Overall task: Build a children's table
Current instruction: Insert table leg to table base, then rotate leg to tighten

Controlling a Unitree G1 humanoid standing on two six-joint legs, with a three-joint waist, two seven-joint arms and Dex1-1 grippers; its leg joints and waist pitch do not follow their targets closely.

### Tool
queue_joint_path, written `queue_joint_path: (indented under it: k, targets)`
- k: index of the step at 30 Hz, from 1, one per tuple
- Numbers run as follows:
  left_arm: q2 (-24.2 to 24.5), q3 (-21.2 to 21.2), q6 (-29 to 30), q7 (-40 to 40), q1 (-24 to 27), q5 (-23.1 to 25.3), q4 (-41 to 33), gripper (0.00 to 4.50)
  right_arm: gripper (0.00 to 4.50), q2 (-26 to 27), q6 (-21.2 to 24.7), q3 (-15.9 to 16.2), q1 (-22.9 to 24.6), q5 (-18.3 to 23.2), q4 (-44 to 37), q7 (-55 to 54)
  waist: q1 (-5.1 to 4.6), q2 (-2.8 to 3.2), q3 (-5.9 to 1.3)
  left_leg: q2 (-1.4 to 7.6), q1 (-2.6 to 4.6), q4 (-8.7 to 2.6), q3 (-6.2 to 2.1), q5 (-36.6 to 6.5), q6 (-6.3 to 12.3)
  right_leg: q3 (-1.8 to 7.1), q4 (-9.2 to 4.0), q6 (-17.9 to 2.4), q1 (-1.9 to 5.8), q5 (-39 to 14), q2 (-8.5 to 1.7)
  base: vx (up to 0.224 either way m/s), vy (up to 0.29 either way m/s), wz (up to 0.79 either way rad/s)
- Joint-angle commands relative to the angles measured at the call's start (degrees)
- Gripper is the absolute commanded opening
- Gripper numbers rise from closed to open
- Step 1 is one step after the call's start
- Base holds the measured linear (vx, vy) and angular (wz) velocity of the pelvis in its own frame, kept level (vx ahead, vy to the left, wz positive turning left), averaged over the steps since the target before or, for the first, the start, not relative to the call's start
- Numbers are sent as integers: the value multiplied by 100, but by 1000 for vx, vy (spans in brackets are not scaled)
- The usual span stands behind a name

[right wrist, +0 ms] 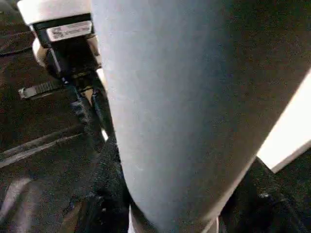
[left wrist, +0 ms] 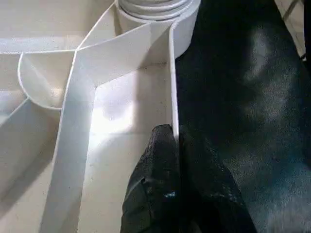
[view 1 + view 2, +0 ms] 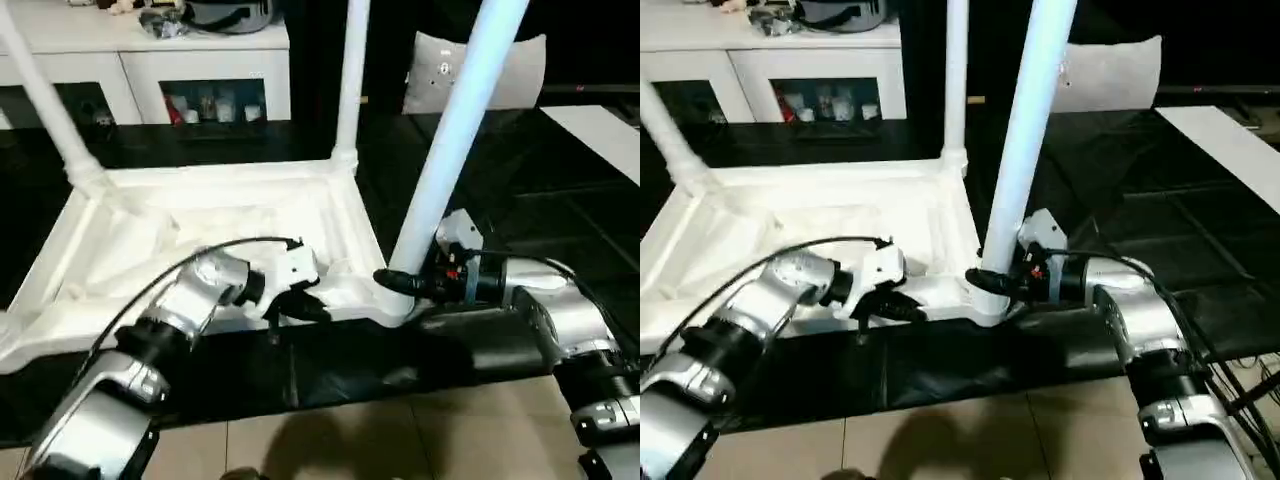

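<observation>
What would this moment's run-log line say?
tabletop: upside down on black table | left tool: shut on tabletop rim | right tool: shut on near-right leg base | three legs upright

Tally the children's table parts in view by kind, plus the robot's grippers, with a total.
Tabletop, upside down on the black work table: 1
Legs standing in corner sockets: 3 (far left, far right, near right)
Grippers: 2 (left gripper shut on the tabletop's rim, right gripper shut on the near right leg)
Total: 6
</observation>
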Motion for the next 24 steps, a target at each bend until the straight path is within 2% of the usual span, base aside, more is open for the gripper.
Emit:
queue_joint_path:
  k: [1,3,5,8,9,10,11,13,14,15,16,17,18,19,20,21,22,23,24]
  targets:
    - [107,68,-140,3,-240,76,-19,0,188,43,293,456,311,-346,387,119,-5,-29,-265,119,99,-446,-69,-2057,135,194,-625,-672,174,-3057,-435,0,0,0]
    - [122,81,-127,-17,-213,54,-33,0,188,103,355,391,335,-307,347,63,-8,-24,-247,128,86,-461,-74,-2057,133,200,-619,-699,169,-2995,-437,0,0,0]
    - [128,99,-111,-41,-181,27,-46,0,188,145,407,339,348,-281,317,-7,-13,-25,-244,129,102,-463,-71,-2121,128,201,-626,-709,160,-3042,-435,0,0,0]
    - [148,199,140,-15,37,-100,-263,0,188,301,496,206,381,-347,203,-592,-37,-26,-206,122,98,-491,-84,-2229,68,201,-647,-652,148,-3236,-440,0,0,0]
    - [150,245,284,62,135,-120,-369,0,188,350,491,195,405,-433,138,-879,-51,-12,-191,113,134,-485,-93,-2367,46,186,-684,-573,120,-3477,-440,0,0,0]
    - [143,312,635,217,317,-161,-657,0,188,477,611,112,413,-504,73,-1365,-67,-13,-189,123,131,-492,-104,-2408,14,188,-679,-553,123,-3526,-451,0,0,0]
    - [143,312,635,217,317,-161,-657,0,188,477,611,112,413,-504,73,-1365,-111,4,-150,125,110,-529,-128,-2544,-52,169,-681,-522,124,-3657,-448,0,0,0]
    - [41,498,1358,612,646,-291,-1245,0,188,716,840,-46,413,-589,-13,-2124,-223,11,-141,120,151,-556,-165,-2779,-143,112,-732,-404,131,-3894,-451,0,0,0]
    - [-78,607,1720,899,809,-346,-1559,0,188,839,924,-92,393,-672,-19,-2483,-252,17,-108,111,129,-574,-180,-2848,-146,90,-748,-380,125,-3957,-449,-30,30,-18]
    - [-231,710,2015,1206,919,-371,-1784,0,188,977,981,-157,344,-706,38,-2797,-330,21,-93,97,119,-586,-204,-3061,-164,21,-801,-267,138,-4130,-426,-30,30,-18]
    - [-354,777,2216,1439,977,-375,-1925,0,188,1092,1049,-228,287,-718,110,-3040,-357,59,-92,111,161,-582,-221,-3208,-200,-4,-807,-245,125,-4139,-429,-30,48,-18]
    - [-493,827,2363,1664,1000,-358,-2027,0,188,1217,1143,-318,181,-704,262,-3313,-437,41,-65,99,201,-574,-239,-3450,-162,-107,-891,-160,124,-4187,-408,-36,66,-14]
    - [-697,869,2534,1945,990,-299,-2125,0,188,1347,1169,-393,6,-740,537,-3697,-528,115,2,133,296,-610,-268,-3950,-160,-316,-982,-81,116,-4164,-354,-36,66,-14]
    - [-831,893,2681,2133,996,-253,-2235,0,188,1430,1192,-432,-104,-773,701,-3971,-630,177,22,227,240,-725,-342,-4548,-153,-546,-925,41,311,-3697,-280,-36,78,-15]
    - [-831,893,2681,2133,996,-253,-2235,0,188,1430,1192,-432,-104,-773,701,-3971,-544,283,35,419,-58,-1018,-413,-4940,-211,-349,-184,-157,629,-2827,-317,-107,56,-6]
    - [-1175,948,3007,2530,960,-211,-2431,0,188,1611,1147,-612,-395,-728,1138,-4579,-266,333,29,473,-315,-1414,-135,-5597,-308,-307,481,-395,709,-1229,-177,-107,56,-6]
    - [-1273,907,3085,2642,936,-149,-2495,0,188,1665,1168,-651,-507,-716,1292,-4747,-257,228,19,477,-196,-1427,-88,-5375,-129,-89,593,-318,595,-1141,-179,-77,-32,7]
    - [-1321,850,3155,2751,926,-61,-2556,0,188,1719,1191,-670,-597,-729,1410,-4865,-310,-227,-82,83,339,-651,-89,-3892,-235,307,-202,49,96,-3995,-469,51,-102,-12]
    - [-1331,807,3191,2807,924,1,-2592,0,188,1746,1212,-669,-641,-748,1465,-4914,-309,-283,-41,-195,374,292,-153,-1742,-5,330,-965,89,-154,-6306,-1027,51,-102,-12]
